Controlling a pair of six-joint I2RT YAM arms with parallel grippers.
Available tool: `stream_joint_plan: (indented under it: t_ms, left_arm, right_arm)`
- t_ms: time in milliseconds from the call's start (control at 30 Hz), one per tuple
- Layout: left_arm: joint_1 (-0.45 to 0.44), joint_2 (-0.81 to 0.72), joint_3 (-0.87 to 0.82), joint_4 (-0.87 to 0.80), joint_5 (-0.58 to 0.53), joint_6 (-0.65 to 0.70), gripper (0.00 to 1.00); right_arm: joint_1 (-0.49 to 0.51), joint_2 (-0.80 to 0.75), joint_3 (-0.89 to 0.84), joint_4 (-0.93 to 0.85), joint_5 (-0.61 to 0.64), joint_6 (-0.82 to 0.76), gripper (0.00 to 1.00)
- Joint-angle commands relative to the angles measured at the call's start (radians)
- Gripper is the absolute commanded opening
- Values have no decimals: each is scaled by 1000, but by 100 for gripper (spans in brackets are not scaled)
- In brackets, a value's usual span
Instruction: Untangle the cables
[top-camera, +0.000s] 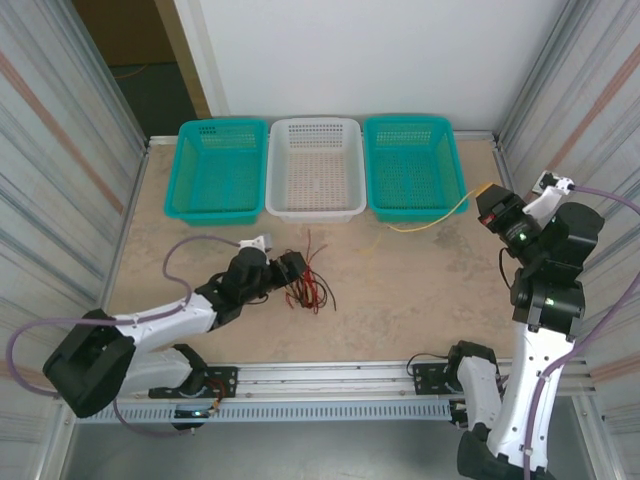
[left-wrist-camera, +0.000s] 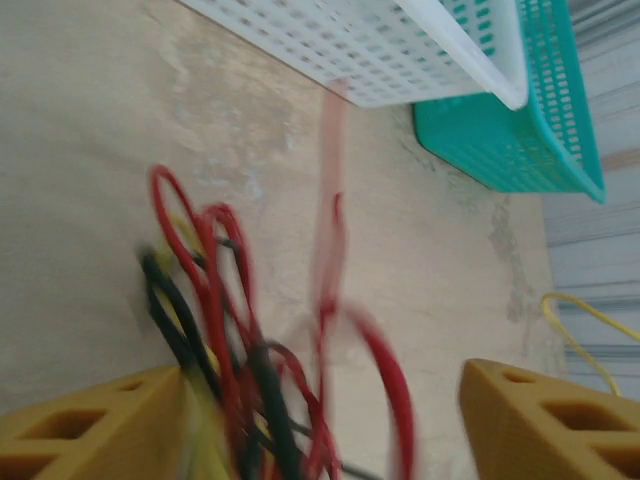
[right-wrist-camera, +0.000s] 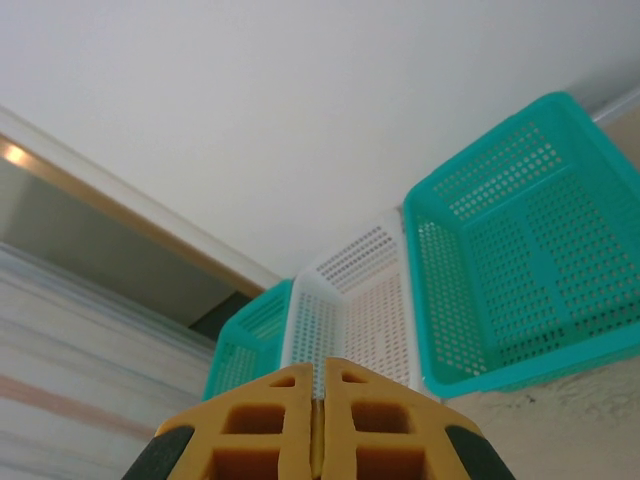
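Cables (top-camera: 308, 285), red/black tangle, lie between left fingers (left-wrist-camera: 80, 440), spread wide, gripping nothing; strands run ahead toward white basket (left-wrist-camera: 400, 50). Right fingers (right-wrist-camera: 270, 420) pinched shut on yellow cable (top-camera: 430, 222), well apart.

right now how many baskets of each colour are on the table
teal baskets: 2
white basket: 1
total: 3
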Motion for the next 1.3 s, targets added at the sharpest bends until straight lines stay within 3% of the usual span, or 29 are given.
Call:
stream_joint_plan:
  t_ms: [0,67,233,500,933,1267]
  left_arm:
    - [-19,-34,55,-31,29,28,87]
    - [-21,-109,73,-150,0,43,93]
    - [-9,-313,175,-503,-102,162,98]
    - [49,-423,250,-779,-84,227,95]
    - [67,-363,175,-837,-77,172,90]
    - [174,-339,119,-746,3,166,87]
  right_arm:
    - [43,-4,-1,22,-12,-44,0]
    - [72,6,11,2,1,-67,0]
    - [151,26,18,-5,41,-99,0]
    - [197,100,87,30,202,-106,0]
    - [151,461,225,276,482,-2,0]
    - [165,778,309,485,719,44,0]
